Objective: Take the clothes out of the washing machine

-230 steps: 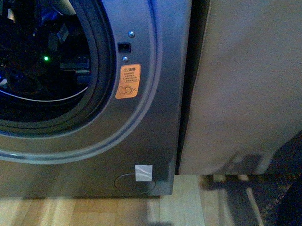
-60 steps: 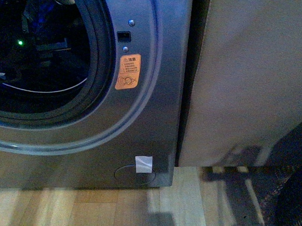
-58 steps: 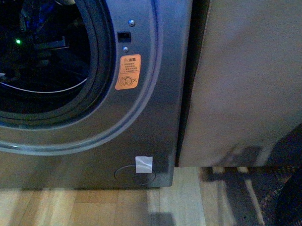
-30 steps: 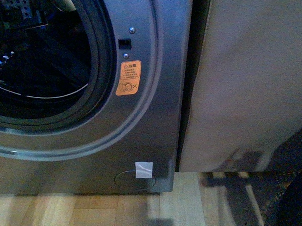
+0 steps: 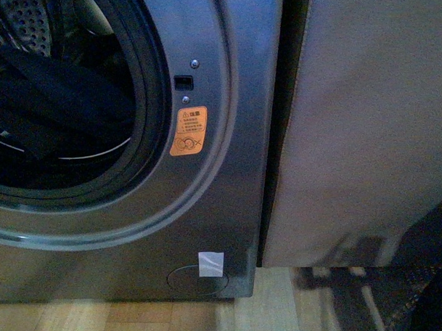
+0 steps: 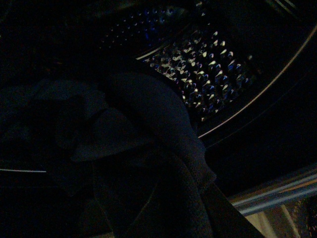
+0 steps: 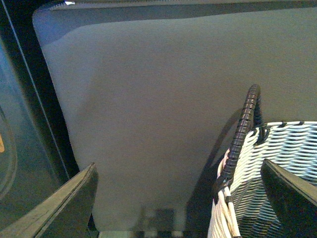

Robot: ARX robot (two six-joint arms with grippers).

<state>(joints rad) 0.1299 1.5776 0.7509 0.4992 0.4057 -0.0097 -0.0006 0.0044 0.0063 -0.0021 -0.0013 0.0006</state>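
The washing machine [image 5: 225, 78] is dark grey with a round porthole, an orange sticker [image 5: 188, 130] and a white tape square [image 5: 210, 263]. Dark navy clothes [image 5: 51, 91] hang across the porthole in front of the perforated drum [image 5: 27, 20]. In the left wrist view the clothes [image 6: 148, 148] drape in folds from near the camera, with the drum [image 6: 203, 54] behind. My left gripper is shut on the clothes; its fingers are hidden in the dark fabric. My right gripper [image 7: 183, 198] is open and empty, its fingers [image 7: 69, 203] on either side of the tan box and a basket.
A tan cloth-draped box [image 5: 364, 117] stands right of the machine, also in the right wrist view [image 7: 163, 99]. A white woven basket [image 7: 267, 168] with a dark handle [image 7: 242, 134] stands before it. Light wooden floor [image 5: 103, 322] lies below.
The dark clothes have come up into the porthole, where earlier the drum looked dark with a green light. The front view has shifted slightly.
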